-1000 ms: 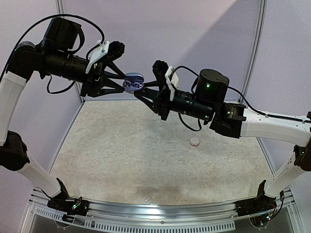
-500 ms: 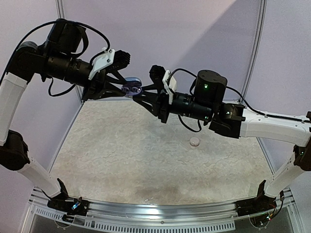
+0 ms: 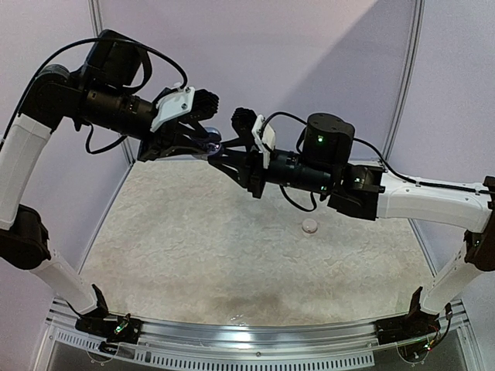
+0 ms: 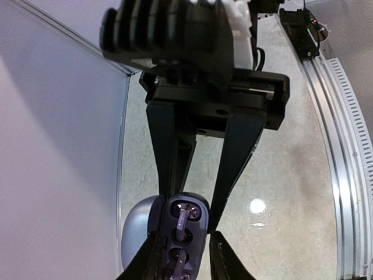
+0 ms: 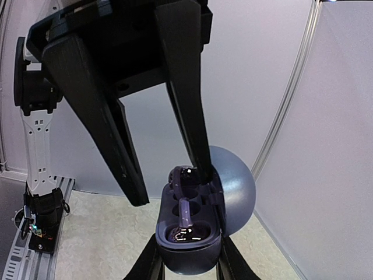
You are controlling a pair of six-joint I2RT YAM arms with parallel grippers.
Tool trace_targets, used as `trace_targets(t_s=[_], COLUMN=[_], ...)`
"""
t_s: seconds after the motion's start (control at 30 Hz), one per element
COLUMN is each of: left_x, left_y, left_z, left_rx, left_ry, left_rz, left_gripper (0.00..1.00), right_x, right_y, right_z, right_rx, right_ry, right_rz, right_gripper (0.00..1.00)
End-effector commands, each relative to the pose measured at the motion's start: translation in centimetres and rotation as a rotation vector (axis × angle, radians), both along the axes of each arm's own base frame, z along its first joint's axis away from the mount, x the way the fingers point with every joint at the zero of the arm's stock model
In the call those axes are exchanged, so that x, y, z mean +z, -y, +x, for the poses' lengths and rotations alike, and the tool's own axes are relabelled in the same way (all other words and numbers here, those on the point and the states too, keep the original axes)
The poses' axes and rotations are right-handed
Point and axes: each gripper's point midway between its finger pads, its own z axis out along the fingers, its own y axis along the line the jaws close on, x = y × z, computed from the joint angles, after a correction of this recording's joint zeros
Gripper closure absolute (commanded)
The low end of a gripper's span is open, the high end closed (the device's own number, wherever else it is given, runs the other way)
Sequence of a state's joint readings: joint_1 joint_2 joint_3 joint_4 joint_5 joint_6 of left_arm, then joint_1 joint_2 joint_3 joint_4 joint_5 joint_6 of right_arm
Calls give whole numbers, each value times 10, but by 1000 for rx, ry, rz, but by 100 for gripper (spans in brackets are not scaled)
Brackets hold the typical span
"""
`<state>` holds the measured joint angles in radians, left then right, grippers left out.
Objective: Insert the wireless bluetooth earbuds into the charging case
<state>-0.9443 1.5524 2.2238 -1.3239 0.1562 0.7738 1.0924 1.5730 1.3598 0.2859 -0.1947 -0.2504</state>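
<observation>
Light purple earbud (image 5: 185,211) seated in the open charging case (image 5: 192,248), lid (image 5: 236,186) tipped behind it. Case is mid-air, clamped between the right gripper (image 5: 187,265) fingers. Left gripper (image 4: 183,263) opposite, fingers narrowly parted along the case sides; cannot tell if they pinch. Small whitish piece (image 3: 309,226) on the table (image 3: 193,255), well below the right gripper.

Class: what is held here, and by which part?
The open charging case, its base's sides between the right fingers; whether the left fingers grip is unclear.
</observation>
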Motion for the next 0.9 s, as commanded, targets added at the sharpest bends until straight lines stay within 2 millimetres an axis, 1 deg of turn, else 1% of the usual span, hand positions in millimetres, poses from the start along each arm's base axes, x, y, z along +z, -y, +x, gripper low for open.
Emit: trace_targets(t_s=[0.0,0.27,0.43,0.53,0.67,0.87], left_x=[-14,-19,-26,-30,-32,-34], left_y=[-10,-18,-19,-19,-19,-24], left_z=[-4,-1,-5,-3,-4,0], left_rx=[2,31,19,25,18,33], left_ry=[5,14,-12,-18,-25,-3], left_rz=[96,137,159,177,181,208], left_gripper=[71,71,72,73,77,77], right_x=[7,7,6,6,6,6], right_y=[-3,-3,-4,-3,-2,-2], right_z=[-3,-3,-3,-3,-3,-2], right_rx=[17,14,14,12,11,9], right_ry=[-2,-4,-4,-6,-8,-10], right_rz=[8,8,6,4,6,8], right_gripper=[100,100,100,100,100,100])
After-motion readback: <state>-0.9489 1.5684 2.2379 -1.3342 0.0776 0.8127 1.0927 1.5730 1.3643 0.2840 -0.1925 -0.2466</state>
